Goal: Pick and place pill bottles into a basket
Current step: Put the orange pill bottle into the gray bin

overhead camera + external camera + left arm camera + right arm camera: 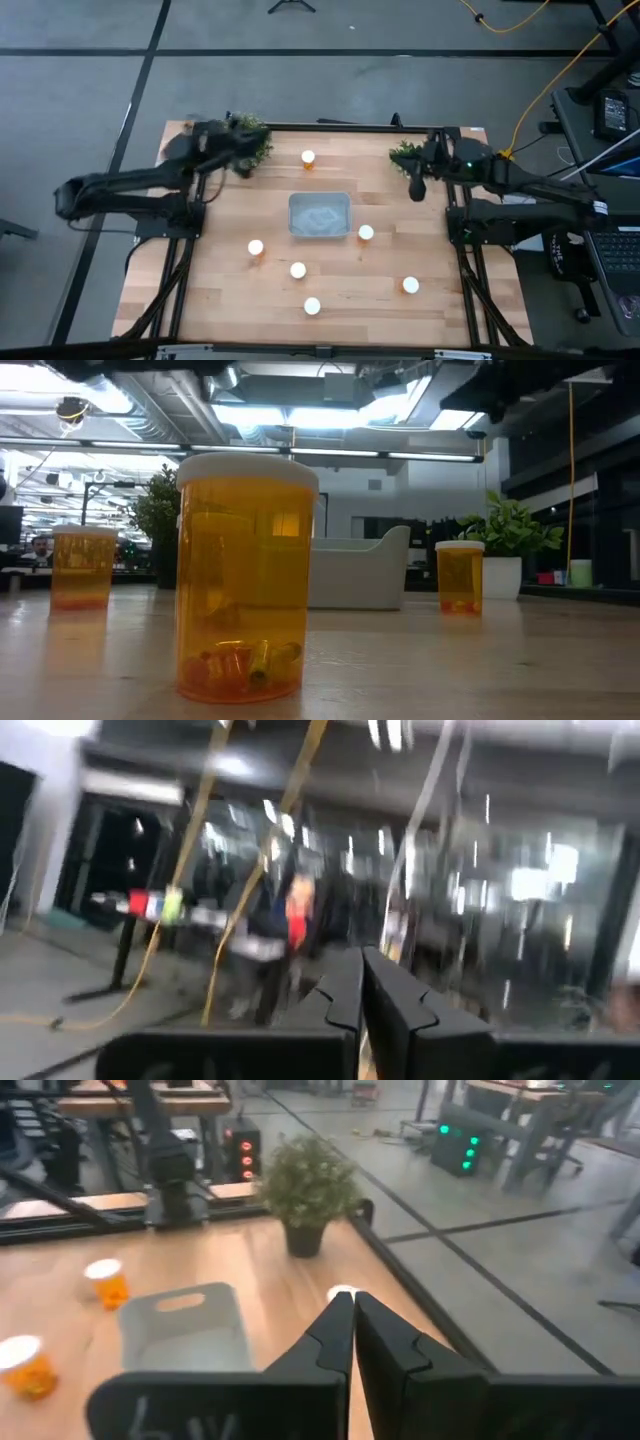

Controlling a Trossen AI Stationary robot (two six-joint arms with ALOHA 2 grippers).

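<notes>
Spanning the scene, the wooden table (210,290) carries the basket (320,216) at its centre, between the two grippers and nearer the front than either. Six pill bottles (298,270) stand scattered around it, none inside. Left gripper (238,150) and right gripper (417,188), fingers pressed together, hover near the potted plants (405,154).
</notes>
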